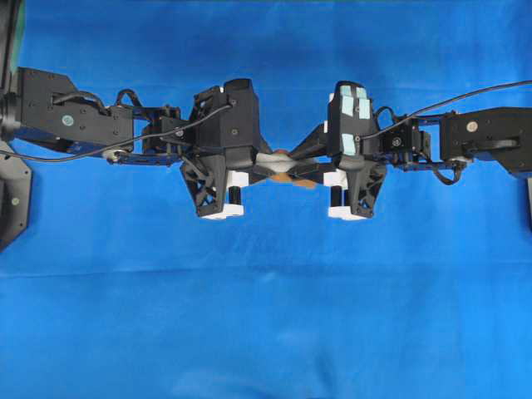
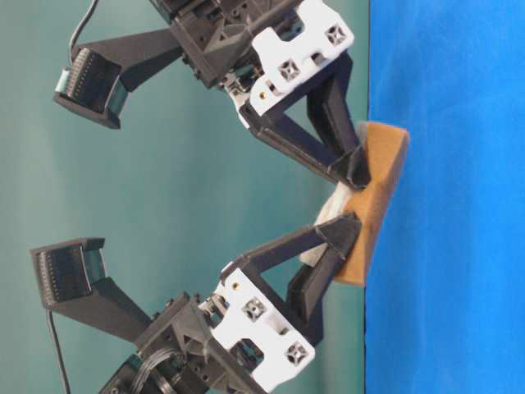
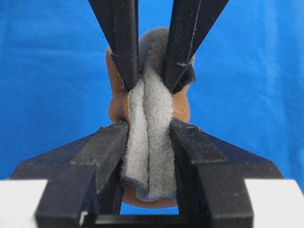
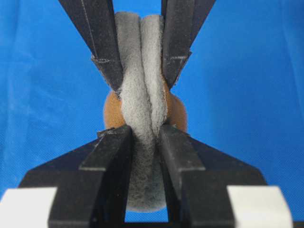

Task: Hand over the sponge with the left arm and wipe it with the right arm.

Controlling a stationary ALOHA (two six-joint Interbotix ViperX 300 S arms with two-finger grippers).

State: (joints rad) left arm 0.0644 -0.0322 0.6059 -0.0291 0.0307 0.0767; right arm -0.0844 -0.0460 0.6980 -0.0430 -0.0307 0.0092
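Observation:
The sponge (image 1: 289, 177) hangs in the air between the two arms, squeezed into a fold with its grey-white fibrous face inward and its orange-brown layer outward. My left gripper (image 1: 264, 163) is shut on one end of it. In the left wrist view the left gripper (image 3: 148, 126) presses the sponge (image 3: 148, 147) from both sides. My right gripper (image 1: 314, 163), with teal patches, is shut on the other end. In the right wrist view the right gripper (image 4: 142, 130) pinches the sponge (image 4: 142, 90), and the other arm's fingers (image 4: 107, 57) come in from above. The table-level view shows the sponge (image 2: 384, 193) bent between both pairs of fingers.
A blue cloth (image 1: 266, 316) covers the whole table under the arms. Both arms reach in from the sides and meet at the middle, above the cloth. A dark mount (image 1: 12, 199) stands at the left edge.

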